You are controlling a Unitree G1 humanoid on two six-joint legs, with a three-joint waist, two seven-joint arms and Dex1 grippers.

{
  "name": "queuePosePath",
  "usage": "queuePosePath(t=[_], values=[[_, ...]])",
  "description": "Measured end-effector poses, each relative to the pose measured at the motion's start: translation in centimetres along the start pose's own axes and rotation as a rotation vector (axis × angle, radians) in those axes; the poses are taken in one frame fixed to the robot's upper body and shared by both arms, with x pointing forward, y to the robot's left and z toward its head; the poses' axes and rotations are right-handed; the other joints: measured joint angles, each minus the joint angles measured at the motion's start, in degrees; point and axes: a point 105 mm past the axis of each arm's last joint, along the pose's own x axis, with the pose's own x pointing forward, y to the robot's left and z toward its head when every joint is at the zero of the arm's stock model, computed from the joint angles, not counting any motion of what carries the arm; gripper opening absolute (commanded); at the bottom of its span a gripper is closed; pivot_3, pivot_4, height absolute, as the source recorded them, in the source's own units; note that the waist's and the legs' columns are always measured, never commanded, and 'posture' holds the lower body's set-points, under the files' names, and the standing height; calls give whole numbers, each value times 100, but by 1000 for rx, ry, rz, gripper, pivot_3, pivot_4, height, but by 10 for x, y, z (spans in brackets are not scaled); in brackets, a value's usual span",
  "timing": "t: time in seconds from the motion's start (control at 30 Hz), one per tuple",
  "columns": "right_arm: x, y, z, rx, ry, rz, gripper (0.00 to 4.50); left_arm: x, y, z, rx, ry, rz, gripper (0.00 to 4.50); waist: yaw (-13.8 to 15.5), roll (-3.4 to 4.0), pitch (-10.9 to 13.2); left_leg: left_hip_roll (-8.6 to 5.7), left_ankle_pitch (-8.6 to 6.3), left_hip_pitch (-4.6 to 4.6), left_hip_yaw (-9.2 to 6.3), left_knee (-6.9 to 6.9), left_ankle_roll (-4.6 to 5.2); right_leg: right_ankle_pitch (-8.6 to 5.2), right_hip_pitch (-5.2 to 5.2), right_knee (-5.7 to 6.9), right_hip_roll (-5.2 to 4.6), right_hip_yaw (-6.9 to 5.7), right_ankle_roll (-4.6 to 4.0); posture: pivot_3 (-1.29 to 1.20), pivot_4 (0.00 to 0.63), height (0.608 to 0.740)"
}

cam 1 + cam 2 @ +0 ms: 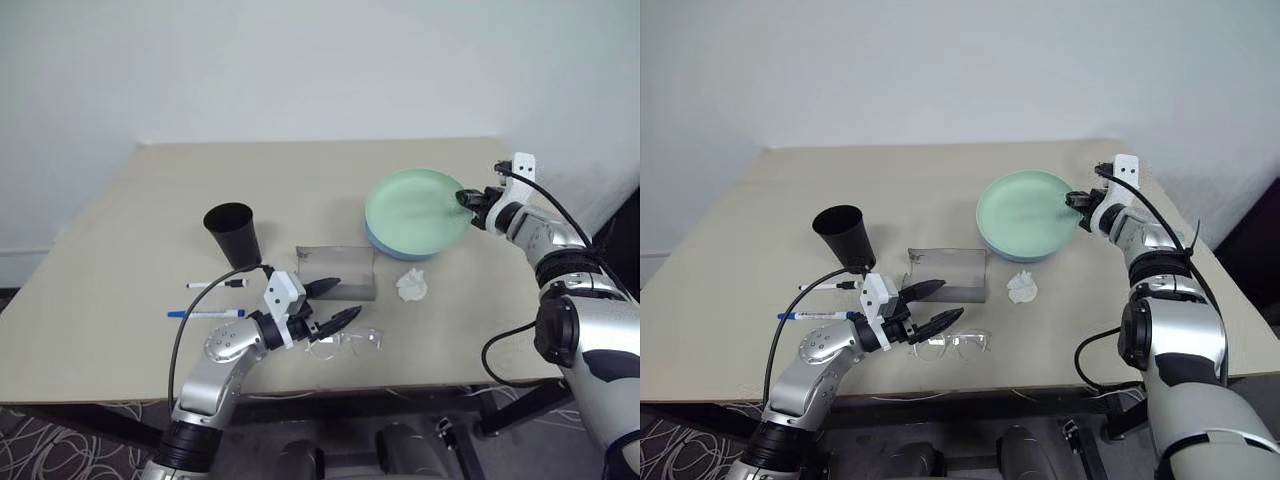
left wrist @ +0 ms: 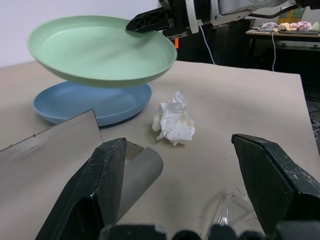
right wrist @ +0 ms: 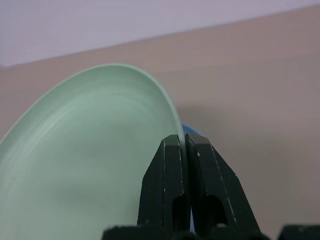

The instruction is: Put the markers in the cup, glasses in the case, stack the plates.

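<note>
- Black cup (image 1: 233, 232) stands upright, rim up, on the left part of the bench (image 1: 120, 300), well in from its left edge.
- Two markers lie flat toward the front-left corner, near the cup's base: black-capped marker (image 1: 216, 284) closer to the cup, blue-capped marker (image 1: 205, 314) closer to the front edge. They lie roughly parallel and apart from each other.
- Left end effector (image 1: 331, 303) hangs released, fingers spread wide, pointing toward the right side of the bench. One finger reaches over the grey case (image 1: 336, 271); the other sits just above the glasses (image 1: 346, 344). It grips nothing.
- Grey case sits at mid-bench, lid raised. Glasses lie flat just in front of it, near the front edge, outside the case.
- Crumpled white tissue (image 1: 412, 285) rests right of the case, in front of the plates.
- Light blue plate (image 2: 92, 102) lies flat toward the back-right of the bench. Mint green plate (image 1: 414, 212) is held above it, tilted, clear of the blue plate on the side nearest the case; whether the two touch elsewhere I cannot tell.
- Right end effector (image 1: 466, 198) is clenched on the mint green plate's right rim, fingers pinching the edge from both faces.
</note>
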Motion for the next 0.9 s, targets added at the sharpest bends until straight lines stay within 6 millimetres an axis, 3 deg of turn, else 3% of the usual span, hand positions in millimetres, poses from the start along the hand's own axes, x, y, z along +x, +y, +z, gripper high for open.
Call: queuePosePath(t=[0.5, 0.6, 0.73, 0.9], values=[[15, 9, -13, 22, -11, -123, 70, 0, 0, 0, 3, 0, 0, 3558, 1, 0, 0, -2, 0, 0, 27, -2, 1, 1, -6, -1, 4, 37, 2, 0, 0, 737], [14, 3, -13, 36, -25, -169, 749, 0, 0, 0, 4, 1, 1, 3558, -1, 0, 0, -2, 0, 1, 30, -3, 1, 1, -7, -1, 5, 40, 2, 0, 0, 737], [14, 1, -12, 48, -39, -181, 2096, 0, 0, 0, 4, 1, 1, 3558, -8, 1, 0, 0, -1, 6, 39, -5, 2, 2, -7, 1, 9, 50, 2, 0, 0, 737], [15, 7, -12, 44, -38, -138, 2096, 0, 1, 0, 4, 1, 3, 3558, -8, 1, -1, 0, 0, 7, 44, -2, 2, 2, -6, 1, 11, 59, 2, 0, 0, 737]])
